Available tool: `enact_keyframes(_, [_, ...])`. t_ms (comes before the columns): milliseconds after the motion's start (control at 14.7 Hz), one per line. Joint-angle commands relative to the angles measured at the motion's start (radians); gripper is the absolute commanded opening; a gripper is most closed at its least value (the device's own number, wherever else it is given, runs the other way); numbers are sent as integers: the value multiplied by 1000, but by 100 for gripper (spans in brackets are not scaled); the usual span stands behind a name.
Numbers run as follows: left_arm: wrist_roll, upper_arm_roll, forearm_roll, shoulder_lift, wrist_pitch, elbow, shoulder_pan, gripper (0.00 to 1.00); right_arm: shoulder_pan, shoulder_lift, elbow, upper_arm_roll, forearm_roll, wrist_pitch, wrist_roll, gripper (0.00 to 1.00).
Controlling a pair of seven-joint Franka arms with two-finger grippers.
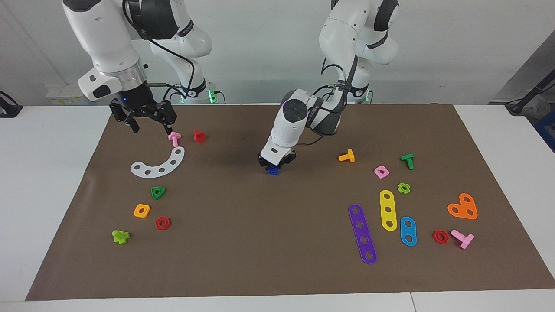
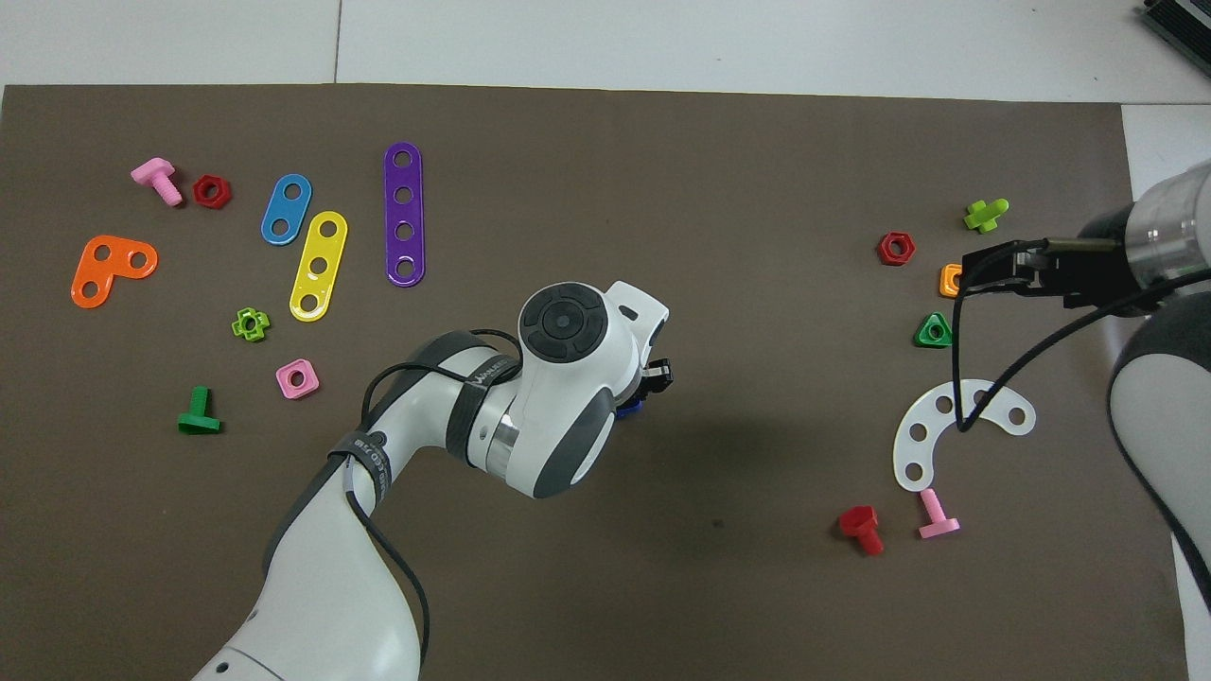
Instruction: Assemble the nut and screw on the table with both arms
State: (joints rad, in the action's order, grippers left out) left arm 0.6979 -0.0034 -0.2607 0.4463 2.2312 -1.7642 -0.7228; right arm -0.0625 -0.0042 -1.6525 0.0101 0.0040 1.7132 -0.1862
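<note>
My left gripper is low over the middle of the brown mat, shut on the dark-blue screw. Only a little of the screw shows under the fingers, close to the mat. In the overhead view the left gripper and wrist hide most of the screw. The dark-blue nut does not show apart from the screw. My right gripper is open and empty, raised over the mat's edge at the right arm's end, beside a pink bolt. It also shows in the overhead view.
Toward the right arm's end lie a white arc, a red bolt, a green triangle nut, an orange nut and a red hex nut. Toward the left arm's end lie an orange bolt, a pink nut and coloured strips.
</note>
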Motion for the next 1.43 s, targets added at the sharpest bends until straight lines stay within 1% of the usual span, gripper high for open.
enact_keyframes(0, [-4, 8, 1, -12, -10, -14, -10, 0, 12, -5, -9, 4, -3, -1, 27, 100])
enact_keyframes(136, [-4, 8, 1, -14, -2, -20, -12, 0, 12, -3, -9, 4, -3, -1, 27, 100])
enact_keyframes(341, [-4, 10, 3, -14, -2, -18, -13, 72, 12, -5, -9, 4, -3, -1, 27, 100])
enact_keyframes(477, [-1, 10, 3, -15, -2, -20, -27, 93, 12, -5, -9, 4, -3, -1, 27, 100])
enact_keyframes(545, [0, 10, 3, -15, -5, -18, -27, 98, 12, -5, -9, 4, -3, -1, 27, 100])
enact_keyframes(614, [0, 11, 3, -15, -12, -17, -29, 100, 12, -5, -9, 4, -3, -1, 27, 100])
enact_keyframes(750, [-1, 11, 11, -14, -45, 8, -23, 100, 12, -5, -9, 4, -3, -1, 27, 100])
enact_keyframes(818, [-1, 11, 32, -12, -105, 56, -11, 100, 12, -5, -9, 4, -3, -1, 27, 100])
enact_keyframes(886, [-4, 13, 56, -3, -205, 127, 9, 100, 12, -5, -9, 4, -3, -1, 27, 100])
enact_keyframes(955, [-6, 13, 69, 2, -296, 194, 44, 100, 12, -5, -9, 5, -3, -1, 27, 100])
enact_keyframes(1023, [-6, 13, 74, -4, -345, 231, 90, 100, 12, -5, -9, 4, -3, -1, 27, 100])
enact_keyframes(1091, [-14, 13, 75, -18, -360, 245, 133, 100, 12, -5, -9, 4, -3, -1, 27, 100])
enact_keyframes(1227, [-85, 11, 71, -99, -381, 238, 224, 100, 12, -5, -9, 4, -3, -1, 27, 100])
enact_keyframes(1364, [-200, 14, 72, -142, -467, 238, 317, 100, 12, -5, -9, 4, -3, -1, 27, 100])
